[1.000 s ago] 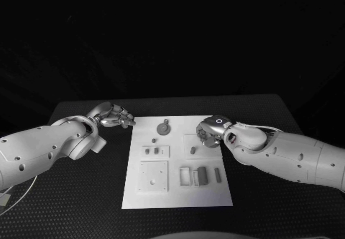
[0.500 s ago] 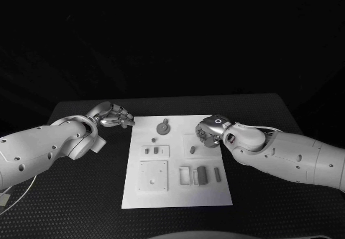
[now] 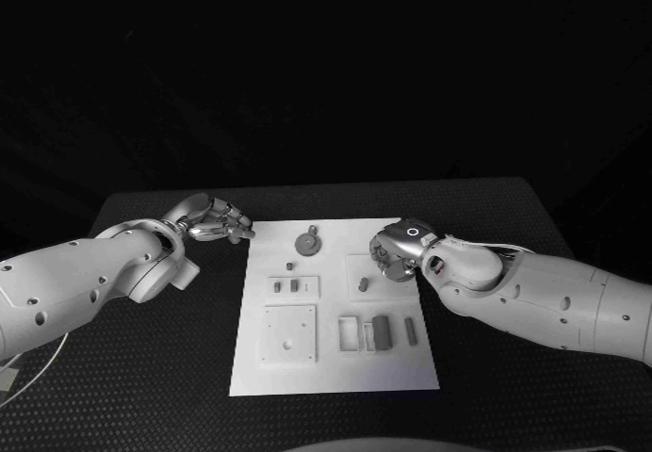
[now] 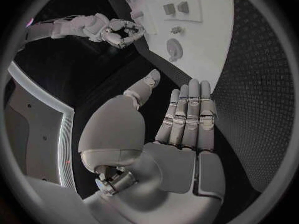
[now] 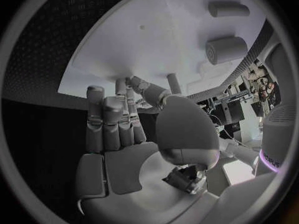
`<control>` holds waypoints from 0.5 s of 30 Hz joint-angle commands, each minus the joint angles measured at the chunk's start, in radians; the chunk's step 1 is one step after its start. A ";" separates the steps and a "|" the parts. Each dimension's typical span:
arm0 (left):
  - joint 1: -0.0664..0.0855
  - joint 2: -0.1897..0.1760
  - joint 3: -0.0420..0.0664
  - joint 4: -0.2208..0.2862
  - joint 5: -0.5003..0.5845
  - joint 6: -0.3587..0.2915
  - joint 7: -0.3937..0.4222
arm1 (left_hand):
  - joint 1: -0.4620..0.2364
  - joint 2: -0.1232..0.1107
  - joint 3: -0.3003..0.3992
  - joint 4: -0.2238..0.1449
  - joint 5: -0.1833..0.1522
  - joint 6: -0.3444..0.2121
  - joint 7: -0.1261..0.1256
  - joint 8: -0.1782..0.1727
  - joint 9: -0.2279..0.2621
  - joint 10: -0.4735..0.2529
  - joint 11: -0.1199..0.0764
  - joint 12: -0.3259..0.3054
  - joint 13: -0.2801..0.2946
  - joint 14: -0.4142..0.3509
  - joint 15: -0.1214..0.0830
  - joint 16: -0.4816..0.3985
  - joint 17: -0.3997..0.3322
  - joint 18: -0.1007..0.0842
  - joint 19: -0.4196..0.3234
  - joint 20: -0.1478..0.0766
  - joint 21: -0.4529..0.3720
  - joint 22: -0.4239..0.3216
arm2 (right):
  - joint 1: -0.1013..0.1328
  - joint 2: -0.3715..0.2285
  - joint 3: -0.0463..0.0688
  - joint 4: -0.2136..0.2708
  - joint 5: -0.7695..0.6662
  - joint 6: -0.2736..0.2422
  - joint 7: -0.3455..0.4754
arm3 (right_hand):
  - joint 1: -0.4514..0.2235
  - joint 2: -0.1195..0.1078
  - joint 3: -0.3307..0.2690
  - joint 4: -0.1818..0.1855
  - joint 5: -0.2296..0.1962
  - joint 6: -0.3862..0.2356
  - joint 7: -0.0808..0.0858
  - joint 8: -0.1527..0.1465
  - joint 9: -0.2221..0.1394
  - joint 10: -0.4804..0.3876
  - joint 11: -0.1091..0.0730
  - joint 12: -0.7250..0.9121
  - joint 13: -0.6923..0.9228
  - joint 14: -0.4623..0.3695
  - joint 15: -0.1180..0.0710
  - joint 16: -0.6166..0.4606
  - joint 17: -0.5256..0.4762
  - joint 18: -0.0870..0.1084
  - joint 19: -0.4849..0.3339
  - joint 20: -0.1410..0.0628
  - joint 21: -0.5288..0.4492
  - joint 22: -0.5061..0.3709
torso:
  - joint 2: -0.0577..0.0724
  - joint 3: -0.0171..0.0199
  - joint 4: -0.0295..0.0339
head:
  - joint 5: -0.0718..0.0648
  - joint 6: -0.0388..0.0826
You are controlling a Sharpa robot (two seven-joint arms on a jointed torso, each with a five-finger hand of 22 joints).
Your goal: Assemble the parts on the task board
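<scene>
The white task board (image 3: 334, 363) lies in the middle of the table. On it are a round grey part (image 3: 311, 244), a small peg (image 3: 365, 282), two tiny pieces (image 3: 285, 284), a square plate (image 3: 289, 333) and several oblong parts (image 3: 381, 330). My right hand (image 3: 396, 250) hovers over the board's far right area, just beyond the peg (image 5: 175, 83). Its fingers (image 5: 109, 115) are loosely bent with nothing in them. My left hand (image 3: 212, 218) hangs over the black table off the board's far left corner. Its fingers (image 4: 189, 115) are partly bent and it holds nothing.
Black textured table (image 3: 163, 367) surrounds the board on all sides. In the left wrist view the round part (image 4: 174, 49) lies on the board (image 4: 215, 40) ahead of the fingers, with my right hand (image 4: 121, 31) beyond it.
My right hand, the left hand and the parts have stayed put.
</scene>
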 commanded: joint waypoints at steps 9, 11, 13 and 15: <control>0.001 0.002 0.001 -0.001 -0.004 0.010 0.005 | 0.008 0.001 -0.006 0.000 -0.003 -0.001 0.003 0.004 -0.001 0.000 0.004 0.000 -0.002 0.011 0.000 -0.006 0.004 0.011 0.009 -0.003 0.005 -0.002 | -0.012 -0.013 -0.003 0.030 -0.019 -0.019 0.003 | 0.006 -0.005 0.001 -0.006 0.002 0.012 0.000 0.007 0.007 0.012 -0.002 0.004 0.003 0.004 -0.006 0.007 0.002 0.070 0.007 -0.006 0.005 0.019 | -0.001 -0.0010 0.0000 | 0.001 0.002; 0.001 0.002 0.001 -0.001 -0.004 0.009 0.005 | 0.008 0.001 -0.006 0.000 -0.003 -0.002 0.003 0.004 -0.001 0.000 0.004 0.000 -0.002 0.011 0.000 -0.006 0.005 0.011 0.009 -0.003 0.005 -0.002 | -0.011 -0.016 0.000 0.034 -0.019 -0.025 0.001 | 0.006 -0.006 0.001 -0.006 0.002 0.012 0.000 0.007 0.007 0.012 -0.002 0.004 0.003 0.004 -0.006 0.007 0.002 0.070 0.007 -0.006 0.006 0.019 | 0.000 -0.0010 -0.0004 | 0.001 0.002; 0.001 0.002 0.001 -0.001 -0.004 0.010 0.005 | 0.008 0.001 -0.006 0.000 -0.003 -0.002 0.003 0.004 -0.001 0.000 0.004 0.000 -0.003 0.011 -0.001 -0.006 0.005 0.011 0.010 -0.003 0.005 -0.002 | -0.011 -0.018 0.004 0.038 -0.019 -0.028 0.001 | 0.006 -0.006 0.001 -0.006 0.002 0.013 0.000 0.007 0.008 0.013 -0.002 0.004 0.003 0.004 -0.006 0.007 0.002 0.070 0.007 -0.006 0.006 0.019 | 0.000 -0.0009 -0.0006 | 0.001 0.002; 0.001 0.002 0.001 -0.002 -0.004 0.010 0.005 | 0.008 0.001 -0.006 0.000 -0.003 -0.002 0.004 0.004 -0.001 0.000 0.004 0.000 -0.003 0.012 -0.001 -0.006 0.006 0.011 0.010 -0.003 0.005 -0.002 | -0.011 -0.020 0.009 0.041 -0.019 -0.032 0.000 | 0.006 -0.007 0.001 -0.006 0.002 0.013 0.000 0.008 0.008 0.013 -0.002 0.004 0.003 0.004 -0.006 0.007 0.003 0.070 0.008 -0.006 0.006 0.019 | 0.000 -0.0009 -0.0005 | 0.001 0.003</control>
